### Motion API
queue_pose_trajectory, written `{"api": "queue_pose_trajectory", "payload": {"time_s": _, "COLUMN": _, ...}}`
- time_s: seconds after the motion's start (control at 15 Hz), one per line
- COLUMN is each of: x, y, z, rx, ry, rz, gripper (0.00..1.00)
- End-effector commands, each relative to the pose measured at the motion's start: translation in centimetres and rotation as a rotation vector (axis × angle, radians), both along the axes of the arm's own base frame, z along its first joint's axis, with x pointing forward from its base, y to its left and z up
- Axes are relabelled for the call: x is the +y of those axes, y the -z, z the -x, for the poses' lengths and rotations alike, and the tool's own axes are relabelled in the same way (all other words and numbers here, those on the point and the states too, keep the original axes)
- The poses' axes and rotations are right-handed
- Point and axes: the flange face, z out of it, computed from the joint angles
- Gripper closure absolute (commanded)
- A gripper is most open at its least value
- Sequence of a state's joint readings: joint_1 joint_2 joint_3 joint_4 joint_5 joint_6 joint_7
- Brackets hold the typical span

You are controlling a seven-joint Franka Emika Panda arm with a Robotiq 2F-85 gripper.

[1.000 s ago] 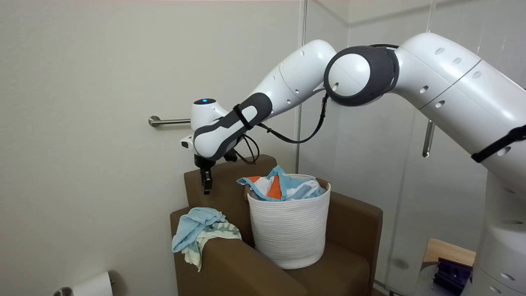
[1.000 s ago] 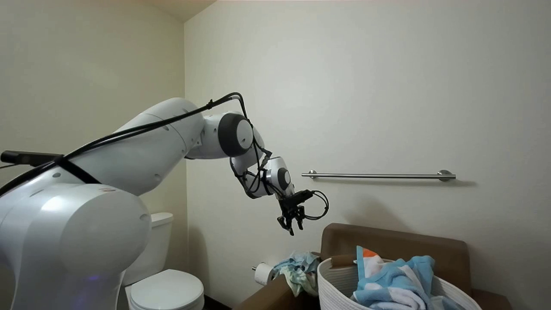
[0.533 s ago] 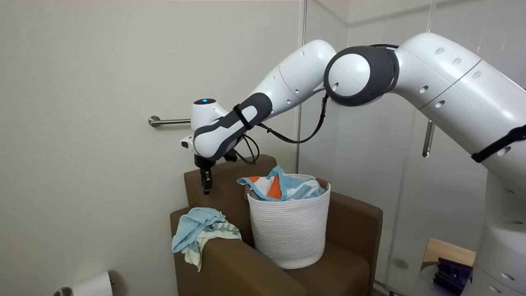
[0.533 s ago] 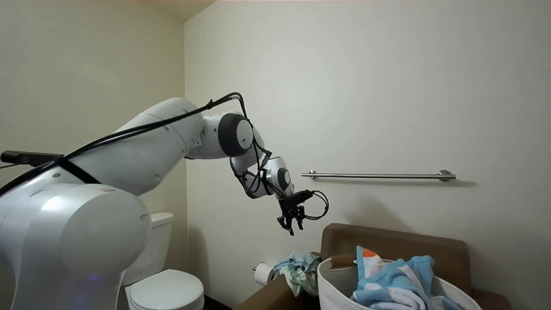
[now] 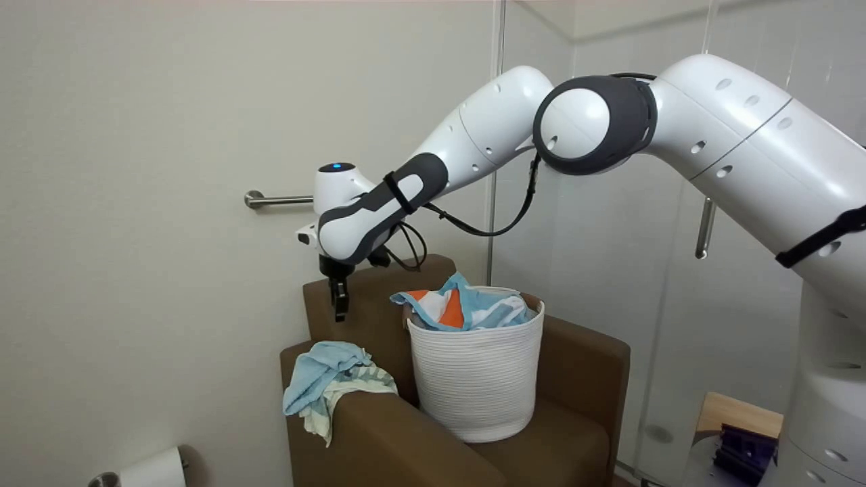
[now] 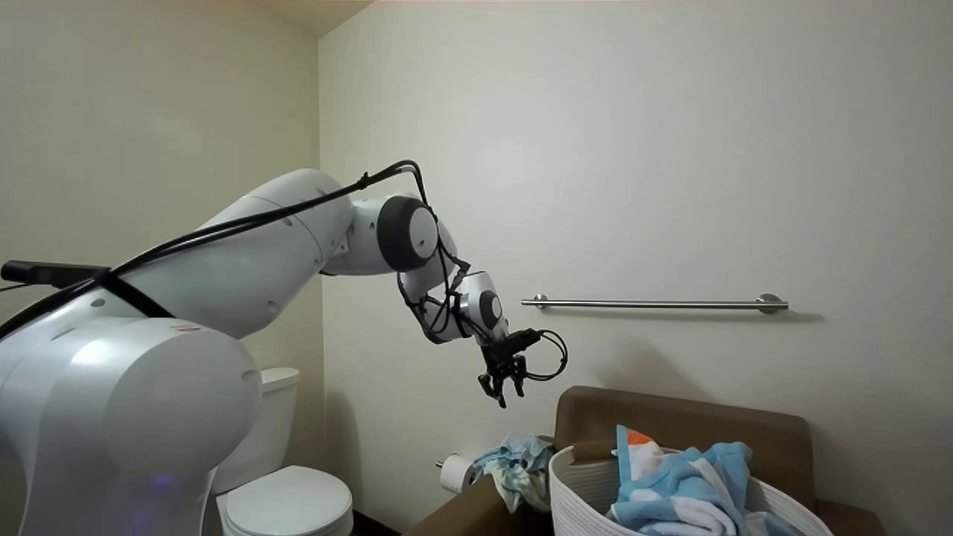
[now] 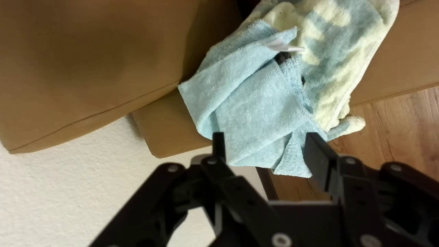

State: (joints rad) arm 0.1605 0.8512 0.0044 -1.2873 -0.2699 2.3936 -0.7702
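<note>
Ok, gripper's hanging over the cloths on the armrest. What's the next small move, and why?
I'd probably lower the gripper a little, jaws open, toward the light-blue cloth. The wrist view shows the jaws apart and holding nothing, and both exterior views show a gap above the cloth on the armrest.

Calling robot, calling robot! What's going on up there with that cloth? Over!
Jaws open, holding nothing. Blue and yellow cloth below them, draped over the chair arm, untouched. Basket nearby on the seat, not between jaws and cloth.
</note>
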Motion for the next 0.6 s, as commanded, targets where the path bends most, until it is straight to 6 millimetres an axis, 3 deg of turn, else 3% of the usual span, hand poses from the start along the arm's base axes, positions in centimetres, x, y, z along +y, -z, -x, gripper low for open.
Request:
{"api": "queue_pose_trajectory", "payload": {"time_s": 0.0, "x": 0.3, "y": 0.0, "z": -0.1, "rx": 0.008, "ry": -0.007, "rz": 0.004, "gripper": 0.08}}
{"api": "queue_pose_trajectory", "payload": {"time_s": 0.13, "x": 0.7, "y": 0.1, "z": -0.2, "rx": 0.014, "ry": -0.013, "rz": 0.002, "gripper": 0.01}}
{"api": "queue_pose_trajectory", "payload": {"time_s": 0.53, "x": 1.4, "y": 0.7, "z": -0.8, "rx": 0.038, "ry": -0.020, "rz": 0.005, "gripper": 0.00}}
